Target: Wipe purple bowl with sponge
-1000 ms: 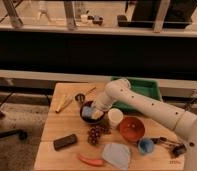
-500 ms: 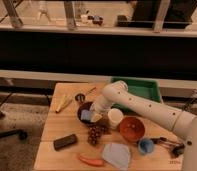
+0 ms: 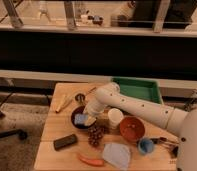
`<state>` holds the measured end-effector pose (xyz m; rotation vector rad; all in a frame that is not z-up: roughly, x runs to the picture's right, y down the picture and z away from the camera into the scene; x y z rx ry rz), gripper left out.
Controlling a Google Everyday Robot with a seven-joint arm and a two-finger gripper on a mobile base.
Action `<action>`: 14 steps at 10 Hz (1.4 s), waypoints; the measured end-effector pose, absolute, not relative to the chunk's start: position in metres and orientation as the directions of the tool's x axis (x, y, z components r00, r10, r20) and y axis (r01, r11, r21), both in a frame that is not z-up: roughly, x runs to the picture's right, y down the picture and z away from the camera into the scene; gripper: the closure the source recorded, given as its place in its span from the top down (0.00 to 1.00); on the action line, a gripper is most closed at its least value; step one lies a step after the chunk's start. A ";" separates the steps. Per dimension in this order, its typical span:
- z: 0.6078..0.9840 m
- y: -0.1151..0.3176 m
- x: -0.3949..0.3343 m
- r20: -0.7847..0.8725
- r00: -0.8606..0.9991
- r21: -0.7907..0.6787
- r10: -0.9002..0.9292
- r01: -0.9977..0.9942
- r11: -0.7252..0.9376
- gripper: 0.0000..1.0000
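One end effector, at the tip of the white arm, sits low over the purple bowl, right against the sponge. It is shut, but whether it is pinching the sponge cannot be told from this view. The sponge lies inside the purple bowl, its light-blue face up and a pale yellow side turned toward the end effector. The bowl stands on the wooden counter, roughly midway between the far and near edges and closer to the left edge as the camera sees it.

Just beside the bowl, toward the near edge, lies a dark cluster of grapes. A white cup stands upright just right of the end effector, partly under the arm; what it holds cannot be seen. Next to it, toward the right edge, is the red-orange bowl, and close to that bowl, nearer the near edge, is a small light-blue cup; its contents are not readable.

At the far right corner rests a green tray. Toward the far left corner lie a yellowish item and a small metal cup. Near the near left corner is a dark grey block. Along the near edge lie an orange-red carrot-like piece and a pale blue-grey cloth.
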<state>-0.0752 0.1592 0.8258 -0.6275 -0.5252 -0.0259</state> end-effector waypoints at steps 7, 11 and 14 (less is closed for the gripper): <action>0.830 0.130 -0.097 0.478 0.870 -0.521 0.120 0.171 0.836 0.02; 0.844 0.130 -0.075 0.443 0.887 -0.531 0.131 0.141 0.836 0.02; 0.850 0.141 -0.063 0.423 0.896 -0.546 0.133 0.135 0.827 0.02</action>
